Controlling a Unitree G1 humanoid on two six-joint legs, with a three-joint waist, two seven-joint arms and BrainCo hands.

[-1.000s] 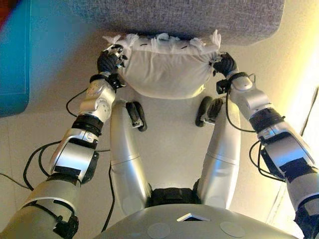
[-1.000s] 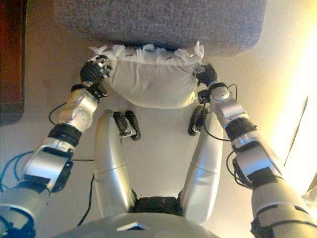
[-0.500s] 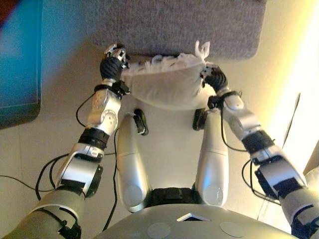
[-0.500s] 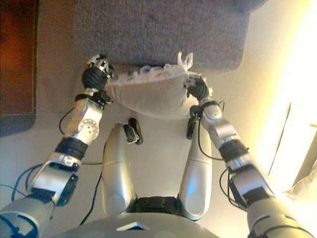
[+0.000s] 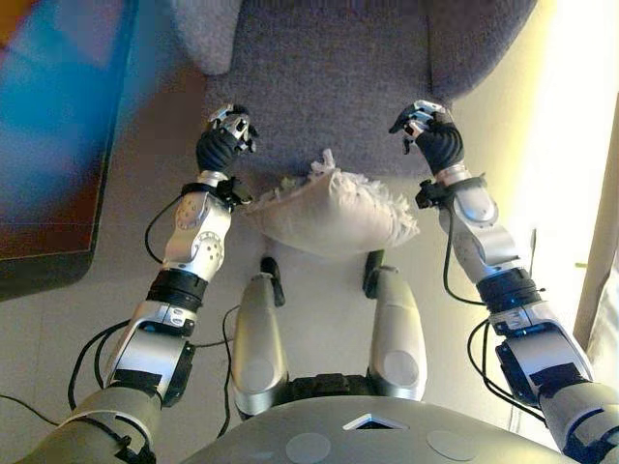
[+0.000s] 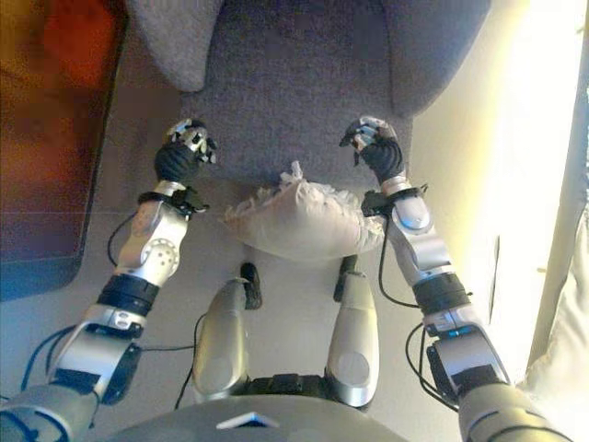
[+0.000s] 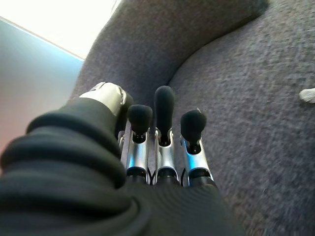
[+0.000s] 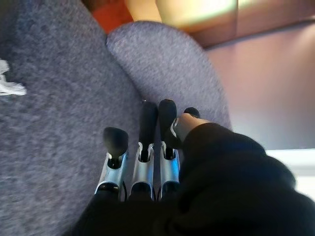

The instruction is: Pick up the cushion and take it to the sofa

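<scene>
Since a second ago we've let go: cushion [image 5: 334,211] sits on the floor against the sofa [image 5: 329,87] seat's front, left hand [image 5: 221,147] and right hand [image 5: 433,135] fingers released, empty — delivery isn't done yet.

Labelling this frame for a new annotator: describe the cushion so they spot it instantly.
Start at the grey sofa filling the top of the head views. The cushion lies on the floor against the front of its seat, midway between the left hand and right hand, held by neither. It is the only pale thing there, cream with a frilly white fringe.
</scene>
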